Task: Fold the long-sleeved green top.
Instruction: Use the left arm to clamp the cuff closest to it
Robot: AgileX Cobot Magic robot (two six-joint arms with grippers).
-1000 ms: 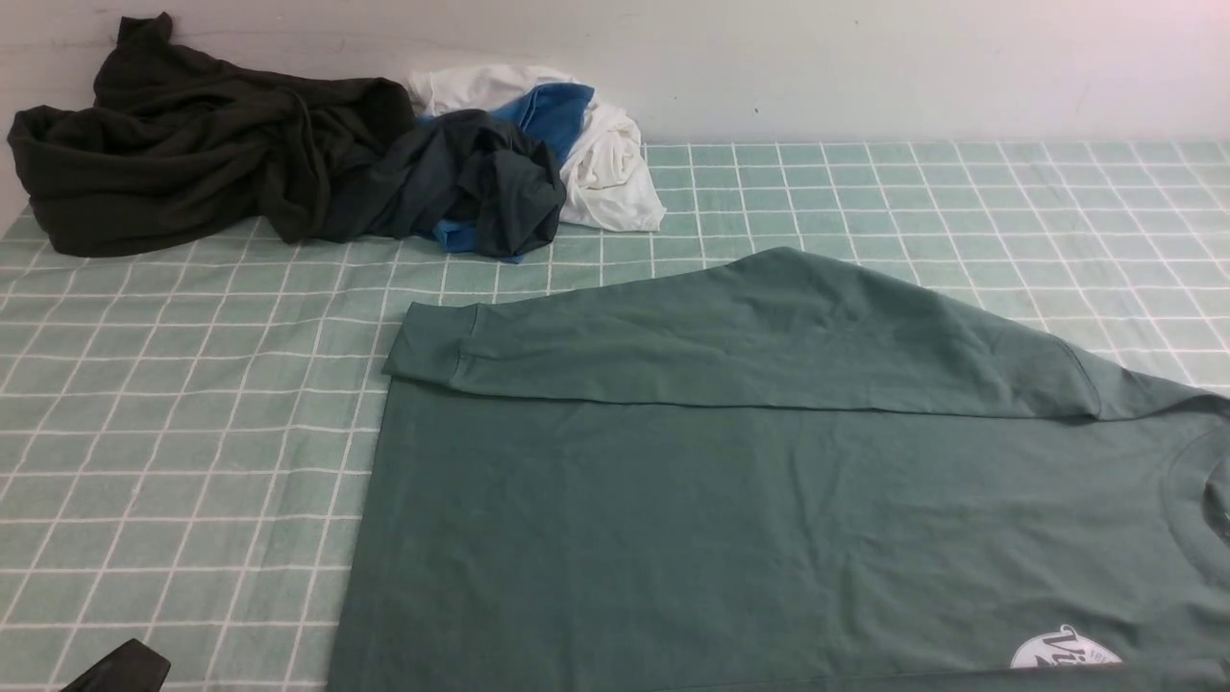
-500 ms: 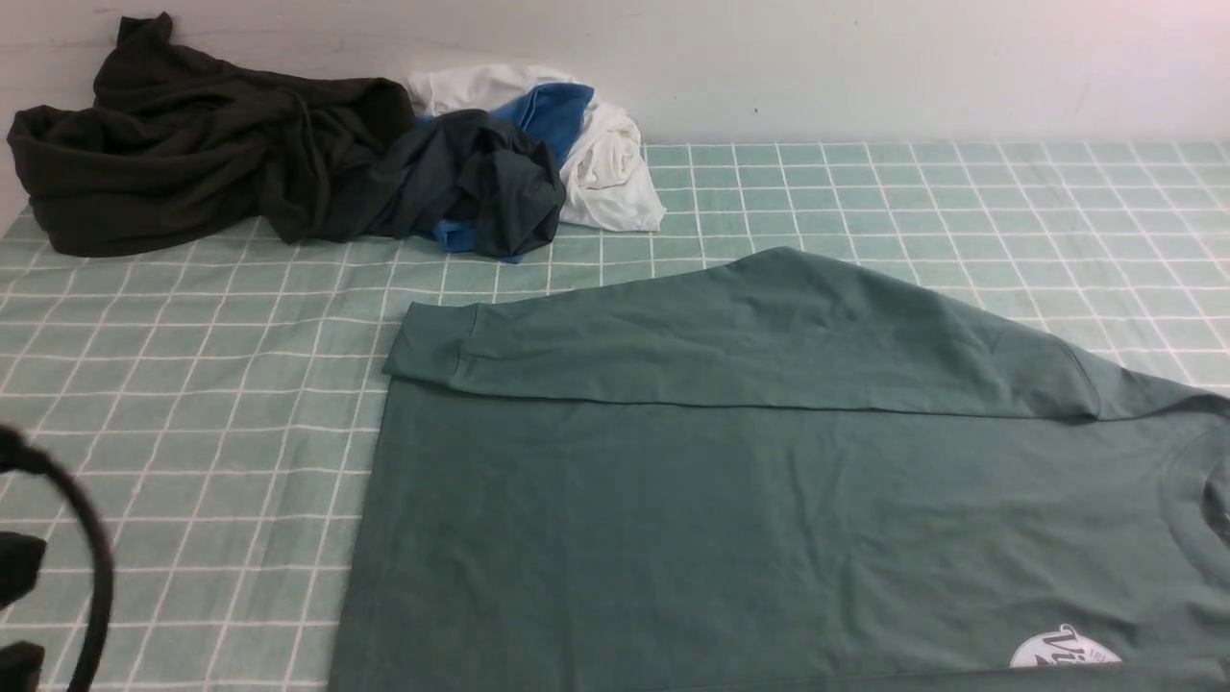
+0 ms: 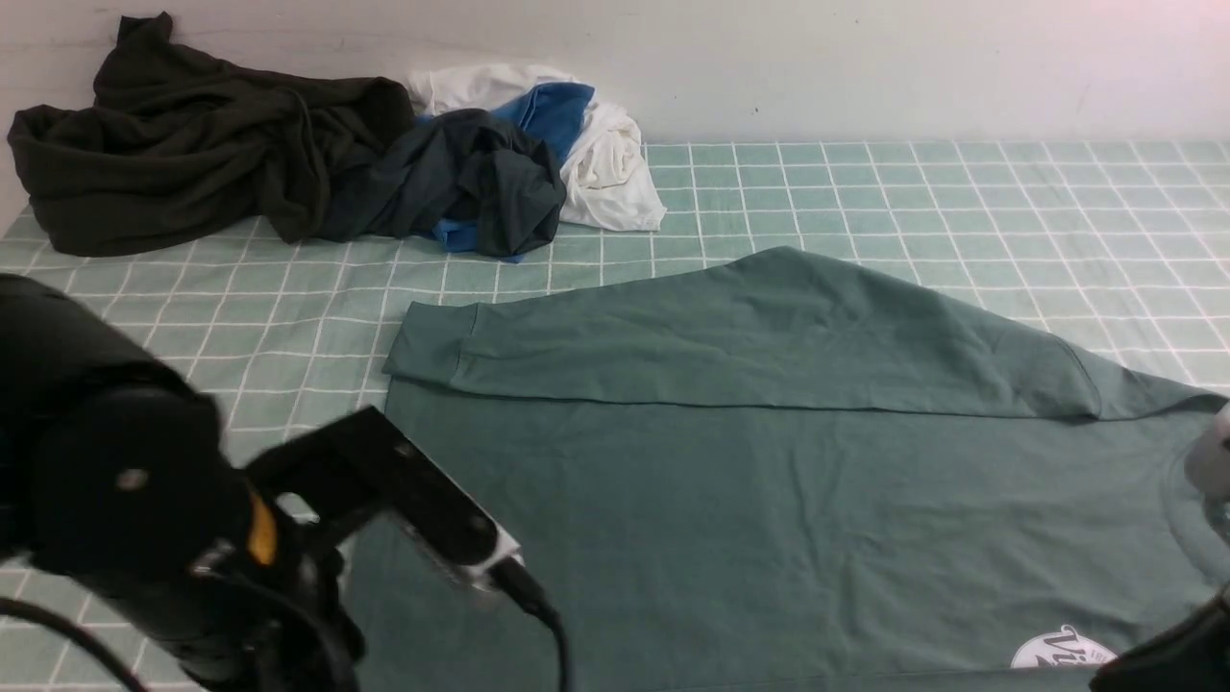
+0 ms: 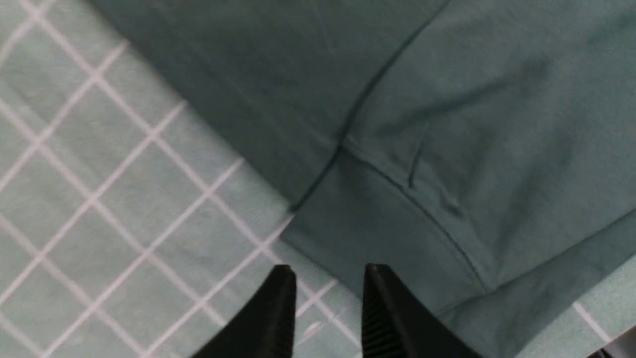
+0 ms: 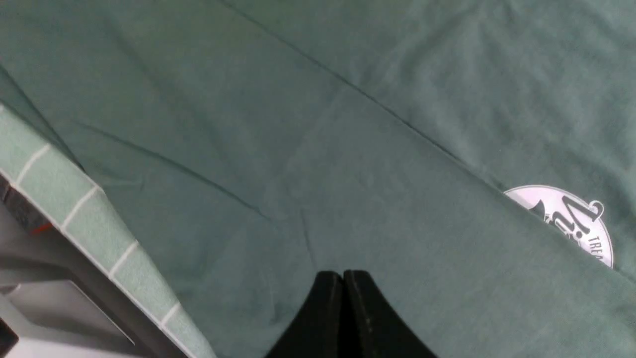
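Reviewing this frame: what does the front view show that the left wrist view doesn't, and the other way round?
Only the front view: the pile of other clothes at the far left, with the dark olive-black garment, the grey-and-blue garment and a white garment. It also shows the far sleeve folded across the body, and the white logo.
Only the left wrist view: the left gripper's jaw tips up close, apart and empty, beside a ribbed cuff.
Both: the green long-sleeved top and the checked cloth.

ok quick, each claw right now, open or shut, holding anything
left claw: open, holding nothing
right claw: shut, holding nothing
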